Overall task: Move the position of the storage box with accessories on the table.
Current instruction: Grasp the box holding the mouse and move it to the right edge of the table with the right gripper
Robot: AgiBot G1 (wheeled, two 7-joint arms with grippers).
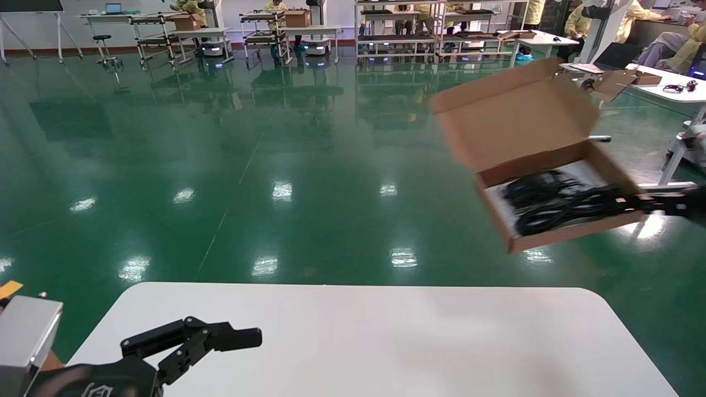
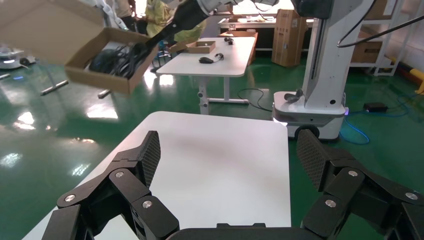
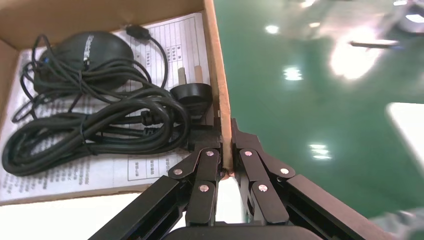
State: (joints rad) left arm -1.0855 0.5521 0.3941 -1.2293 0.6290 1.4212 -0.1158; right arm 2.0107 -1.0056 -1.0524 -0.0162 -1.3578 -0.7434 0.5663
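- The shallow brown corrugated-cardboard storage box [image 1: 551, 182] is hanging at two o'clock, above the green floor [image 1: 220, 165], beyond the white rounded worktop [image 1: 386, 342], lid flap standing open.
- The right gripper [image 3: 226, 150] is pinching its side wall.
- A black mouse [image 3: 82, 50] and coiled black cable [image 3: 100, 130] are lying on printed paper [image 3: 65, 175].
- The left gripper [image 2: 227, 160] is hovering spread at seven o'clock.

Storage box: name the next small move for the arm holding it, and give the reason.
Probably lower it toward the table. The right gripper is shut on one wall of the storage box, holding it in the air beyond the table's far right corner, lid open, mouse and cable inside.
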